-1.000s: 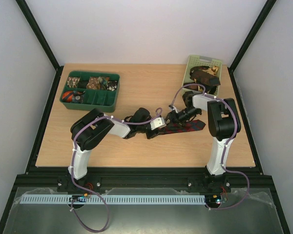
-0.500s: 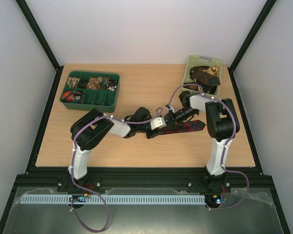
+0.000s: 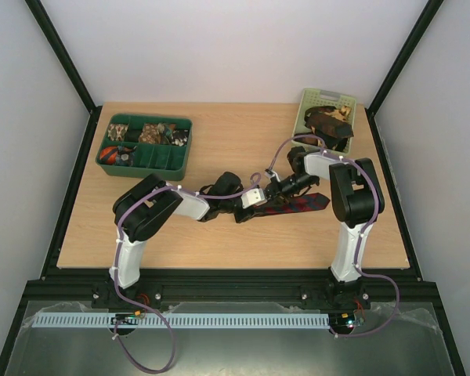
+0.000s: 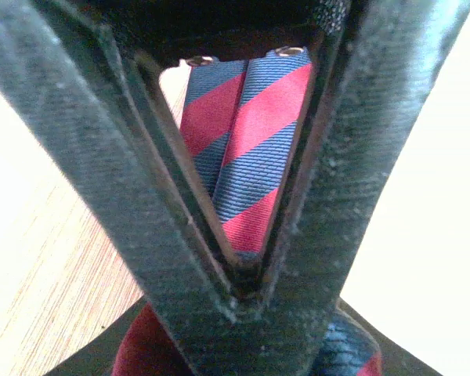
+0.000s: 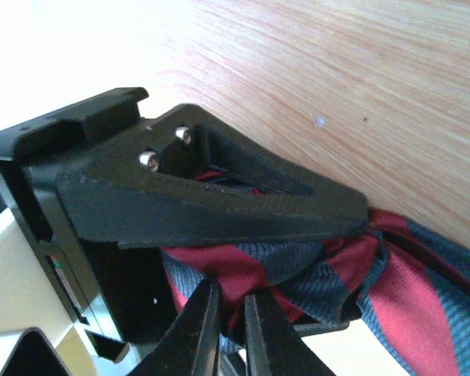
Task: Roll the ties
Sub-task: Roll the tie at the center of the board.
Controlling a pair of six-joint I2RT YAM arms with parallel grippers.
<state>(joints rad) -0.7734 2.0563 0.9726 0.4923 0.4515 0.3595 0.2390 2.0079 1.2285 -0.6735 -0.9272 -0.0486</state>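
Right of the dark green divided plastic tray (image 3: 145, 160), mid-table: the dark red fabric necktie with navy diagonal stripes (image 3: 301, 205) lies on the pale wooden tabletop (image 3: 219, 235). Its free length runs flat, away from the tray.
Left gripper (image 4: 247, 270): pinching the end of the necktie nearer the tray. The striped cloth (image 4: 251, 157) is wedged into the narrow V of its fingers.
Right gripper (image 5: 229, 329): tips pressed almost together, nipping a bunched fold of the necktie (image 5: 392, 290) just beside the left gripper's finger.
Both claws from above: left gripper (image 3: 268, 204) and right gripper (image 3: 278, 190) meet over the same end of the necktie.
More ties: a dark and brown heap, probably ties, sits in the pale green plastic basket (image 3: 317, 98), far right of the tray.
Step in hand: likely continuing the roll at the gripped end.
Doing it well: hold one claw firm as an anchor and let the other turn the cloth over it. Keep the stripes square so the layers stack edge on edge, and leave the flat length lightly taut.
Risk: the fold looks crumpled, so the core could wind crooked or slip free.
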